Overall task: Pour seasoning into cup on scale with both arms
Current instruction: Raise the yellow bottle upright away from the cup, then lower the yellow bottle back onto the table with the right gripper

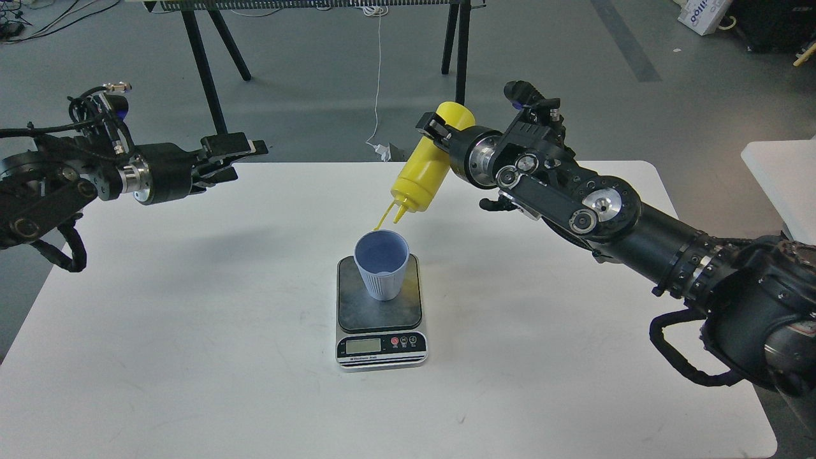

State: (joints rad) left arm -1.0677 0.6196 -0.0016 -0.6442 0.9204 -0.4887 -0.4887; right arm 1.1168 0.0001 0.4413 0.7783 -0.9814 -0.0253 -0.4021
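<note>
A light-blue cup stands upright on the dark plate of the silver scale in the middle of the white table. My right gripper is shut on the yellow seasoning bottle near its base. The bottle is tilted steeply, nozzle down and to the left, with the nozzle tip and its hanging cap strap just above the cup's far rim. My left gripper hovers over the table's far left, well away from the cup; its fingers are wide open and hold nothing.
The white table ends near the bottom and right. A second white surface is at the right edge. Black stand legs and a white cable stand on the floor behind the table.
</note>
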